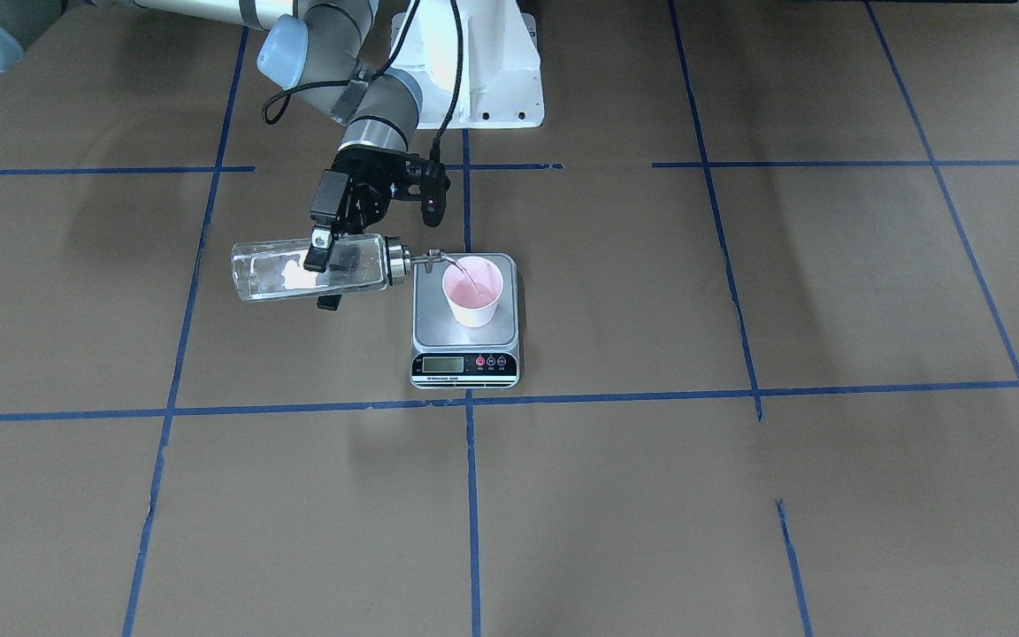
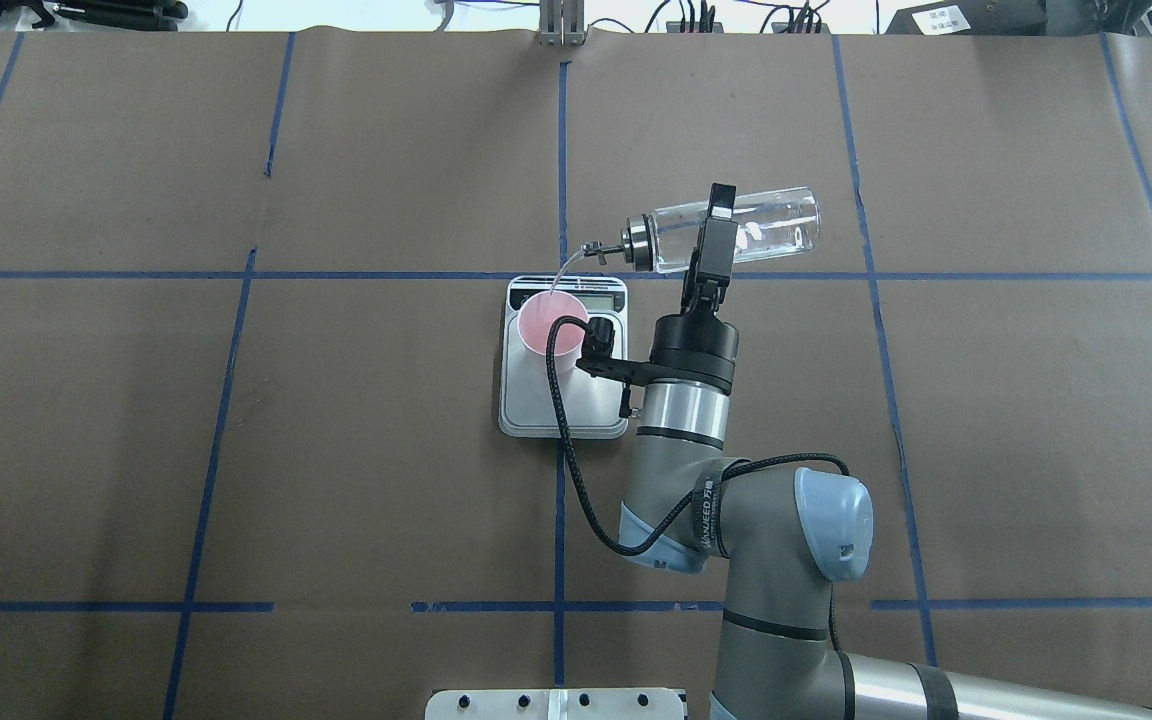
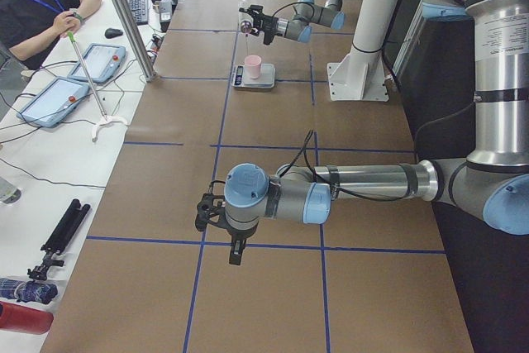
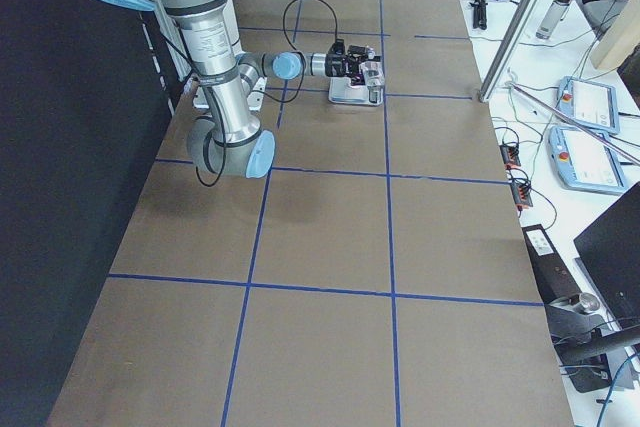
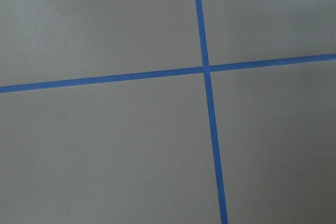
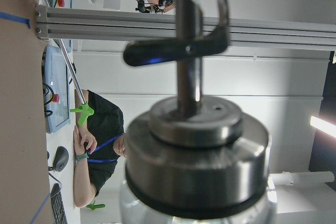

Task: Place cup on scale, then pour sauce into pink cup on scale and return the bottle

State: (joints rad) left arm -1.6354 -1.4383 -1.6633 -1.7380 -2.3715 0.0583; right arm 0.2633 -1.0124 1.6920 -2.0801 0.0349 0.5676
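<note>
Across the brown-papered table (image 1: 739, 495) with its blue tape grid, my right arm reaches to the middle. My left arm is held high, well apart from the work, and I cannot tell whether the left gripper (image 3: 235, 237) is open or closed. Near the centre lies the scale (image 1: 439, 334), flat, with its display strip on the side away from my base.

My right gripper (image 1: 324, 276) is clamped across the bottle (image 1: 266, 272) at about mid-length, one finger on each side of the glass. The bottle lies almost level, beside the scale, with its spout (image 1: 434, 257) over the plate's edge. The cup (image 1: 472, 305) stands upright on the plate, and a thin stream of sauce (image 1: 463, 274) runs into it.

I judge the glass hard, smooth and breakable, so the wide body is the place to hold, not the collar. Its weight should ease as it empties. The cup looks light and easily tipped, so the spout should not touch its rim.
</note>
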